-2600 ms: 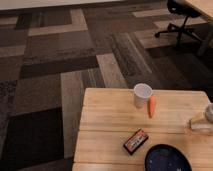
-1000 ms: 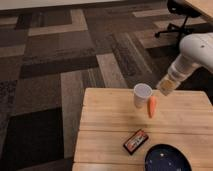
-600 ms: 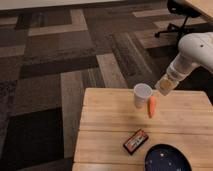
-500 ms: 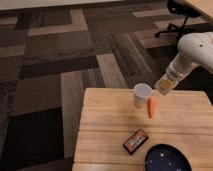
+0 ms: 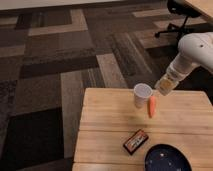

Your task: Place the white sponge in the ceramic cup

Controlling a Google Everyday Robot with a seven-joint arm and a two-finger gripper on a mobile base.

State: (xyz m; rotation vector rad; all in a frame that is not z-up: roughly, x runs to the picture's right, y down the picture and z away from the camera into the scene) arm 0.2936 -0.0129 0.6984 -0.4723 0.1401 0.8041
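The gripper (image 5: 163,87), clamped on the sponge (image 5: 165,86), hangs just right of the cup (image 5: 142,95). Soft, light (squashes easily): grip its middle.

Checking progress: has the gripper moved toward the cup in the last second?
No: the gripper, holding the white sponge, has stayed still just right of the ceramic cup.

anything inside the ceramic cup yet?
Not visibly: the ceramic cup shows only a pale open top; its bottom is hidden by the rim. The white sponge sits in the shut gripper, right of the cup, above the carrot.
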